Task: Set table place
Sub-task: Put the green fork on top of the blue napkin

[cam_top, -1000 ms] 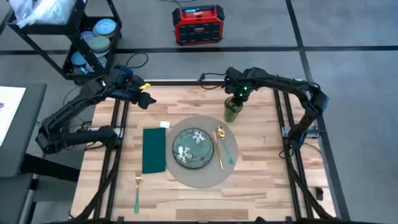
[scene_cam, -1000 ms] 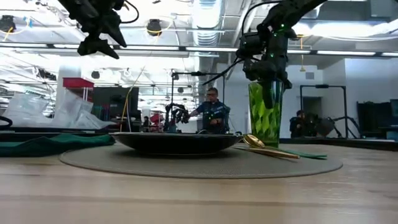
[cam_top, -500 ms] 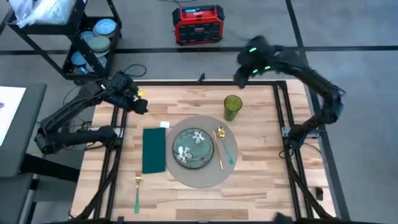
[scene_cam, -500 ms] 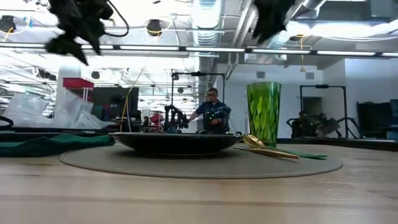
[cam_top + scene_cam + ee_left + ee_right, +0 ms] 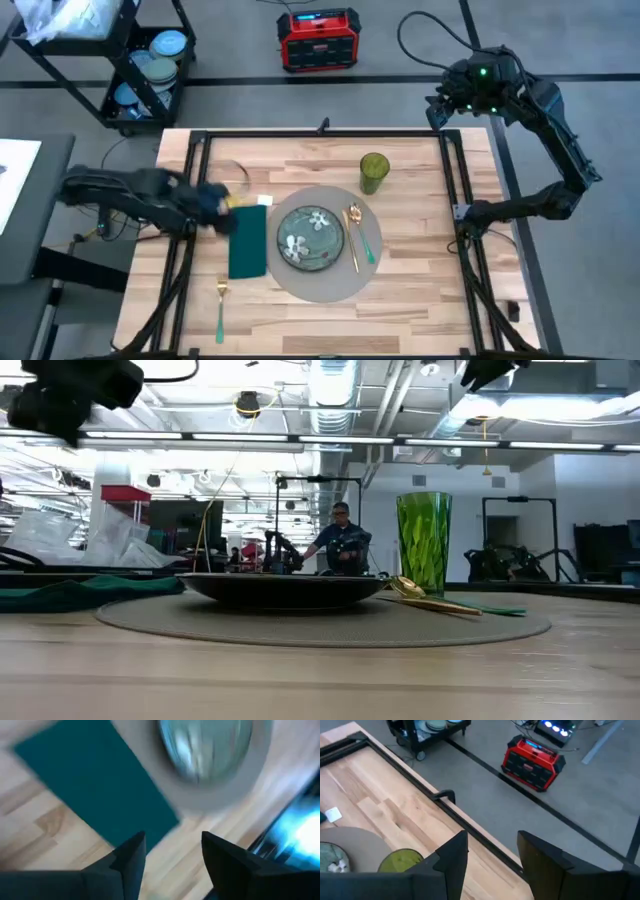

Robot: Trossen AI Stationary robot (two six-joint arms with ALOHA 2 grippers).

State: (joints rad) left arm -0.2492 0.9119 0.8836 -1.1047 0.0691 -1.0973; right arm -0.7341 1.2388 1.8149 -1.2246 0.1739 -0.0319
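The placemat [image 5: 318, 241] lies mid-surface [image 5: 420, 290], dressed except the fork [image 5: 220, 303] at 7 o'clock. Left claw [image 5: 222, 200], apart and empty, hovers at 9; it should probably fetch the fork.

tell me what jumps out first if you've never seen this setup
The round grey placemat mid-table, holding a green floral plate and a gold spoon, with a teal napkin beside it. A green glass stands just beyond the mat. The left gripper, open, hangs by the napkin; the right gripper, open, is off past the table's far corner.
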